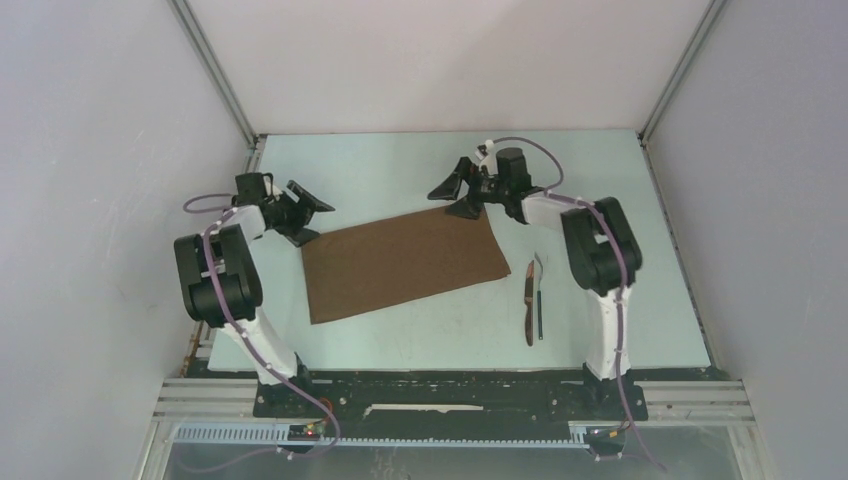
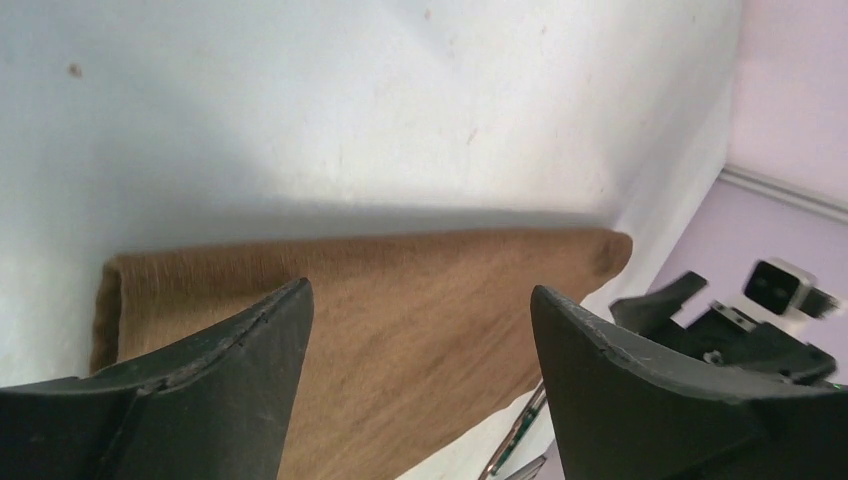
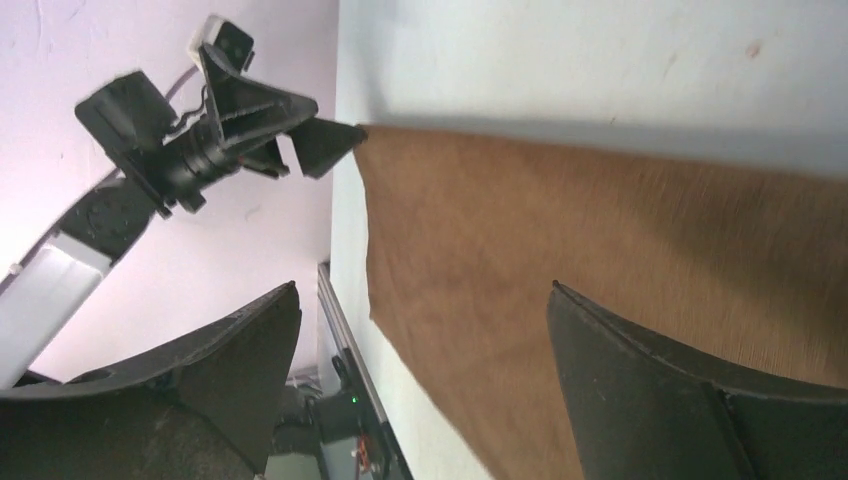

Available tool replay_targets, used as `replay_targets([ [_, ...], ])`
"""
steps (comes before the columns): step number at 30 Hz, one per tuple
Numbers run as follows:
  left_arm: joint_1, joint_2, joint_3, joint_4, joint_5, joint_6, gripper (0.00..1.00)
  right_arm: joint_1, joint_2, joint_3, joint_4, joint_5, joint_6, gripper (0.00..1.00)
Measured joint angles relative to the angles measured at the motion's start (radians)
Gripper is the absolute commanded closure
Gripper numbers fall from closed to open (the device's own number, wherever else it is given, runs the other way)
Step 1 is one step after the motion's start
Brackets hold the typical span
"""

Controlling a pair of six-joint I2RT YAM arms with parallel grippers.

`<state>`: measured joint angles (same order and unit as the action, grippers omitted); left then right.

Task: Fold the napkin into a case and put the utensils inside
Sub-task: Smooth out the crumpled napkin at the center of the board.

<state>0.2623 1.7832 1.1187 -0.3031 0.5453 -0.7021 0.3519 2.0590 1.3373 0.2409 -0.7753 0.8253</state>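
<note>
The napkin (image 1: 405, 262) is a soft brown cloth with no pattern. It lies flat on the smooth white table (image 1: 400, 160) and has the shape of a slanted rectangle. The left gripper (image 1: 318, 222) is at the cloth's far left corner. Its two black, pointed fingers are spread wide and hold nothing. In the left wrist view the cloth fills the gap between these fingers, and fine fuzzy lines show in its weave. The short edge by this gripper looks thick and rounded. It is not clear if the fingertips touch the cloth. The right gripper (image 1: 448, 203) is at the far right corner of the cloth. Its fingers are spread wide too, and nothing is between them but the cloth beneath. The utensils lie side by side on the bare table, nearer the arm bases than the right gripper and just past the cloth's right edge. One is a knife (image 1: 529, 305) with a brown wooden handle and a shiny blade. The other is a thin dark-handled piece (image 1: 540, 312). Both are well apart from the left gripper.
</note>
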Motion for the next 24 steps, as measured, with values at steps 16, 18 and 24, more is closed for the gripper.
replay_targets([
  [16,0.116,0.198,0.087,0.079,0.046,-0.095,0.17,-0.088,0.311,0.237,0.067,0.031,0.124,0.00],
  [18,0.121,0.212,0.106,0.076,0.050,-0.095,0.17,-0.109,0.311,0.229,0.068,0.029,0.135,0.00],
  [24,0.124,0.239,0.168,0.023,0.041,-0.062,0.16,-0.157,0.311,0.229,0.064,0.034,0.145,0.00],
])
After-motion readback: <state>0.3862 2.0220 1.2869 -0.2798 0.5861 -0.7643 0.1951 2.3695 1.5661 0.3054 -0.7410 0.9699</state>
